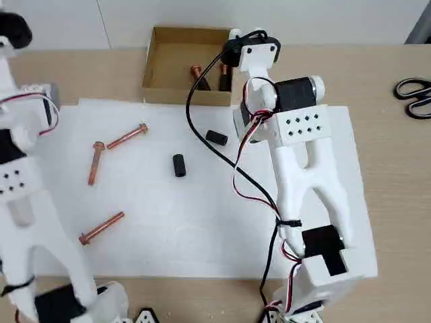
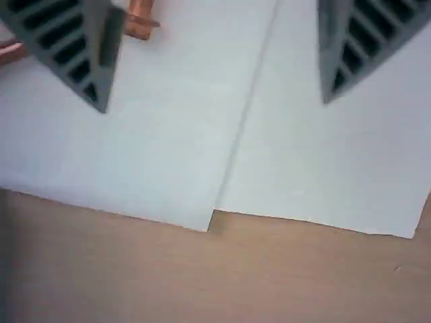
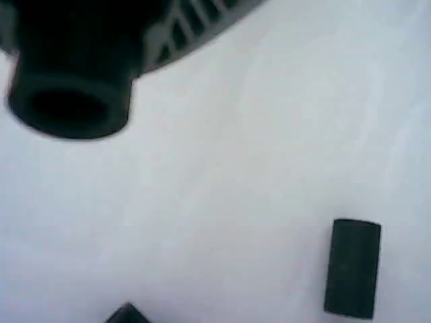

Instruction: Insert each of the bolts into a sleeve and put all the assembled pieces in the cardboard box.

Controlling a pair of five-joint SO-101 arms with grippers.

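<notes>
Cardboard box [image 1: 153, 64]: stands at the far edge of the white foam sheet [image 1: 202, 229] on the table [image 1: 377, 74]. Two assembled pieces [image 1: 196, 73] lie inside.
Loose bolts: three copper bolts [image 1: 127, 136] lie on the left arm's side of the sheet, the nearest one close to the box.
Loose sleeves: two black sleeves [image 1: 179, 165] lie near mid-sheet, between the bolts and the right arm.
Right claw [image 3: 87, 47]: appears closed on a held sleeve [image 3: 67, 108], with the bore facing the camera. The grip faces are mostly hidden, so contact is judged, not confirmed.
Left claw [image 2: 214, 101]: jaws wide, holding nothing, above the sheet close to one of its edges. A bolt head [image 2: 138, 20] lies just beside one jaw.
Progress: two of five pairs boxed, by judgement.
Hazard 1: an off-centre grip may let the held sleeve tilt or slip, and the bolt then jams at the bore.
Hazard 2: an off-line closure of the left claw may push the bolt and roll it across the smooth sheet.
Hazard 3: the right arm's cable [image 1: 192, 124] may drag the nearest sleeve.
</notes>
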